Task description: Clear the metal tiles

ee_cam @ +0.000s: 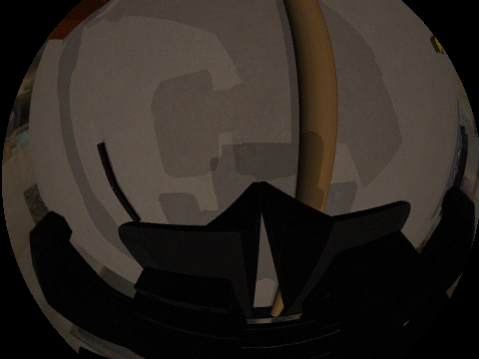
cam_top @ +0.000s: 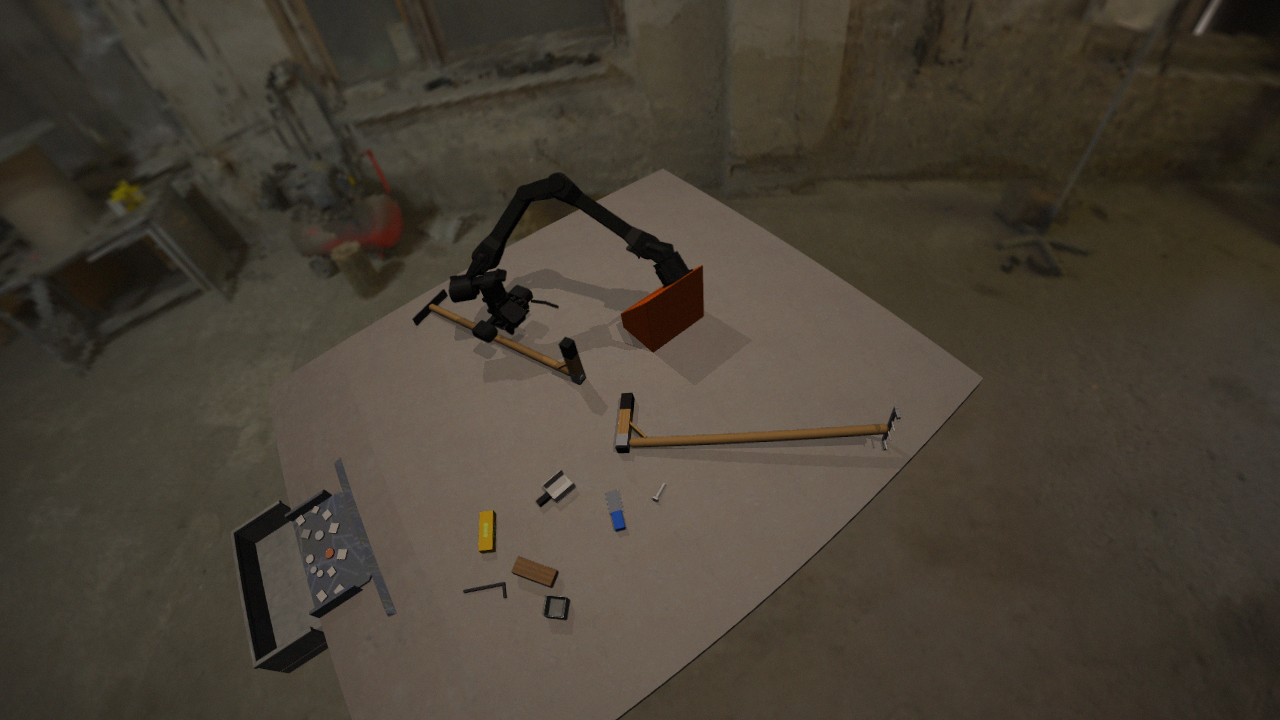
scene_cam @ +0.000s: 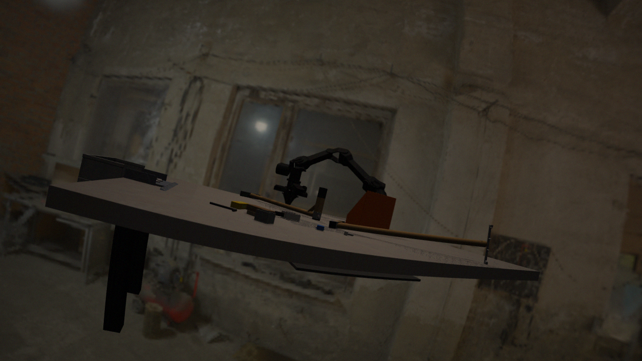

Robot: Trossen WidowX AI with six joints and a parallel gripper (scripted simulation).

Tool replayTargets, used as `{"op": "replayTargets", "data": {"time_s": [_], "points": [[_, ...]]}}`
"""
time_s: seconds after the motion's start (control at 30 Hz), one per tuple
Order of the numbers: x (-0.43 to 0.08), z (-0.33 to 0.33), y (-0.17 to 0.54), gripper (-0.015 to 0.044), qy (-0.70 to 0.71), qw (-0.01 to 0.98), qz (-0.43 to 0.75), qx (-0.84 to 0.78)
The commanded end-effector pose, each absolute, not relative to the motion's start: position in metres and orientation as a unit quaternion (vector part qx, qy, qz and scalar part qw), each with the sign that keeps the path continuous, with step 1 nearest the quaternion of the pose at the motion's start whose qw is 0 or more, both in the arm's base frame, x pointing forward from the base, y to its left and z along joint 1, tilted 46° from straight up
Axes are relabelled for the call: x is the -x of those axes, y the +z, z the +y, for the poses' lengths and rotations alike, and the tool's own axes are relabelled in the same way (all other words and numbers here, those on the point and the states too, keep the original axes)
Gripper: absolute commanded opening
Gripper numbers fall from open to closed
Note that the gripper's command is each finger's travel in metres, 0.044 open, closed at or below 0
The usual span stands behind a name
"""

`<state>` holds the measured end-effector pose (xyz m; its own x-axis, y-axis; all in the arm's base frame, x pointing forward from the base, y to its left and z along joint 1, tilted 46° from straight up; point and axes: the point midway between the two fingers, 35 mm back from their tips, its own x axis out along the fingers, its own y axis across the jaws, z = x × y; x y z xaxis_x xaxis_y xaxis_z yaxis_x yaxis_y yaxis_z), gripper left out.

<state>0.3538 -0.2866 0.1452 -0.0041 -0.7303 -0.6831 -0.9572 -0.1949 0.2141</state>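
Observation:
The long scraper lies on the table, with a wooden handle, a flat black blade at its far left end and an upright grip block at its right end. My gripper is shut and empty. It points down low over the table, close beside the handle, which passes right of the fingertips in the wrist view. Several pale metal tiles and an orange one lie on the steel bench plate at the lower left. The catch box adjoins the plate's far end.
A second long tool with a tined head lies at the right. A thin black rod lies near the gripper. A yellow box, a wooden block and a blue-handled tool lie nearer the front. The orange base block stands behind.

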Motion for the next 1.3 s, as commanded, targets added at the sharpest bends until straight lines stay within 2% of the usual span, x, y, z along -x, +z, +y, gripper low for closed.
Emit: {"op": "replayTargets", "data": {"time_s": [0.0,1.27], "points": [[-0.358,-0.287,0.142,0.0000,0.356,0.160,0.616,0.684],[-0.394,-0.281,0.135,0.0000,0.356,0.161,0.616,0.684]]}}
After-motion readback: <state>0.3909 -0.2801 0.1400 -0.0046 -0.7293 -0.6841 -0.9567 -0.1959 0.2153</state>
